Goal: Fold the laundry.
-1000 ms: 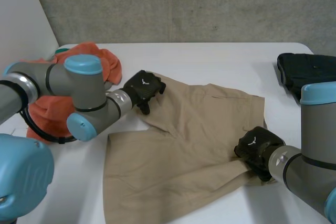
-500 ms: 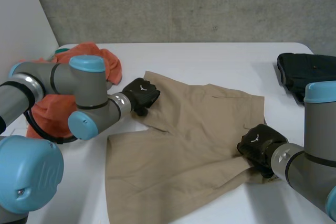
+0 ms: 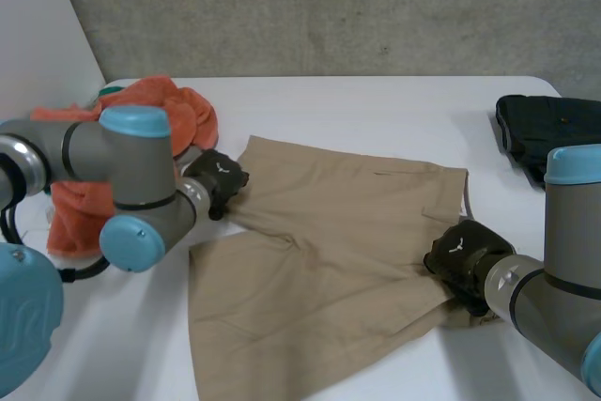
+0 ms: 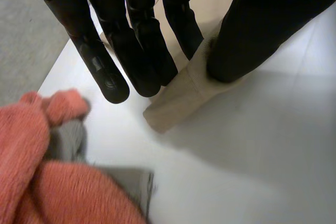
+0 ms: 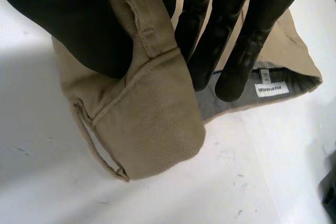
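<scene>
Left of the shorts [image 3: 319, 260] lies an orange towel [image 3: 178, 110]. Our left hand [image 3: 218, 176] reaches in low from that side and pinches the shorts' far leg between fingers [image 4: 131, 56] and thumb, which we judge is meant to draw the cloth flat. The shorts lie spread on the table [image 3: 376, 100]. At their right edge our right hand [image 3: 460, 255], palm down, clamps the waistband between thumb and fingers, likely as an anchor. Right of the shorts sits a dark garment [image 3: 554, 129].
</scene>
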Controlling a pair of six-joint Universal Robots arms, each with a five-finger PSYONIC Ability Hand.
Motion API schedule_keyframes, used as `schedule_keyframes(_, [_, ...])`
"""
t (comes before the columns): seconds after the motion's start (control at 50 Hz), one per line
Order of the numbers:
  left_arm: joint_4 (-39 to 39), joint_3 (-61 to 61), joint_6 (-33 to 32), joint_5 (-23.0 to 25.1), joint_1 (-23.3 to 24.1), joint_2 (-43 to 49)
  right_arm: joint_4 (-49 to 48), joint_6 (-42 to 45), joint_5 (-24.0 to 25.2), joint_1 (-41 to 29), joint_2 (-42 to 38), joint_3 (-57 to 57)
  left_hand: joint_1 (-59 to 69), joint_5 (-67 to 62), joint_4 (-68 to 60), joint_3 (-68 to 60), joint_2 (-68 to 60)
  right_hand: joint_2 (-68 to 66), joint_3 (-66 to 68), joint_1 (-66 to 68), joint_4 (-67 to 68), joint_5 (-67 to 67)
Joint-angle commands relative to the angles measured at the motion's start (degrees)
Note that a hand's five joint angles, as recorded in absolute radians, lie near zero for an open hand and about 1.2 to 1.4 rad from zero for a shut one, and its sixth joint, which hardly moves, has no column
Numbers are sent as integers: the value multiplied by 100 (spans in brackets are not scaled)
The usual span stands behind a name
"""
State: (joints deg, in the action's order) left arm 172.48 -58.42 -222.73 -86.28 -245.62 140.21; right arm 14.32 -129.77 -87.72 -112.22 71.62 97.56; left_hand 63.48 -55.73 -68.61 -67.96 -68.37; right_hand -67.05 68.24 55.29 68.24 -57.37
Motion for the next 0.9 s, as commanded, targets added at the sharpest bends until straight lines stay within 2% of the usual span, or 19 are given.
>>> schedule_keyframes(0.02, [664, -539, 98, -556, 50, -248, -157, -162, 0, -2, 1, -18, 1652, -1427, -1139, -1204, -1163, -1295, 1176, 2471, 1176, -1263])
schedule_keyframes(0.06, [708, -574, 169, -636, 102, -257, -219, -311, 9, 16, 1, -44, 1652, -1427, -1139, -1204, -1163, -1295, 1176, 2471, 1176, -1263])
schedule_keyframes(0.1, [717, -635, 195, -636, 137, -266, -298, -452, 27, 16, 1, -61, -637, 862, 1150, 1085, 1126, -1295, 1176, 2471, 1176, -1263])
schedule_keyframes(0.12, [734, -705, 195, -636, 190, -283, -342, -496, 44, 16, 1, -62, -3515, 3739, 4027, 3963, 4003, -1295, 1176, 2471, 1176, -1263])
schedule_keyframes(0.16, [743, -767, 204, -627, 243, -362, -421, -610, 123, 25, -8, -114, -5203, 5427, 5716, 5651, 5692, -1295, 1176, 2471, 1176, -1263])
schedule_keyframes(0.22, [734, -951, 248, -644, 313, -809, -456, -742, 228, 42, -34, -167, -5108, 5333, 5621, 5556, 5597, -1295, 1176, 2471, 1176, -1263])
schedule_keyframes(0.3, [708, -1443, 660, -662, 410, -1565, -483, -1277, 509, 113, -288, -509, -4840, 5064, 5352, 5288, 5328, -1295, 1176, 2471, 1176, -1263])
schedule_keyframes(0.42, [393, -2707, 2573, -636, 682, -3040, -474, -2208, 624, 139, -622, -1237, -3966, 4190, 4478, 4413, 4454, -1295, 1176, 2471, 1176, -1263])
schedule_keyframes(0.48, [77, -3409, 3277, -609, 735, -3533, -456, -2473, 607, 157, -877, -1545, -3964, 4189, 4477, 4412, 4453, -1295, 1176, 2471, 1176, -1263])
schedule_keyframes(0.56, [-83, -4306, 3745, -592, 954, -3921, -456, -2571, 589, 139, -1062, -1784, -4031, 4255, 4544, 4479, 4520, -1295, 1176, 2471, 1176, -1263])
schedule_keyframes(0.72, [-48, -5266, 3860, -636, 1297, -3975, -483, -2632, 624, 104, -1106, -1837, -4082, 4306, 4594, 4530, 4571, -1295, 1176, 2471, 1176, -1263])
schedule_keyframes(0.9, [602, -5303, 3851, -688, 1631, -3694, -456, -2650, 624, 78, -1089, -1811, -4032, 4256, 4544, 4480, 4520, -1295, 1176, 2471, 1176, -1263])
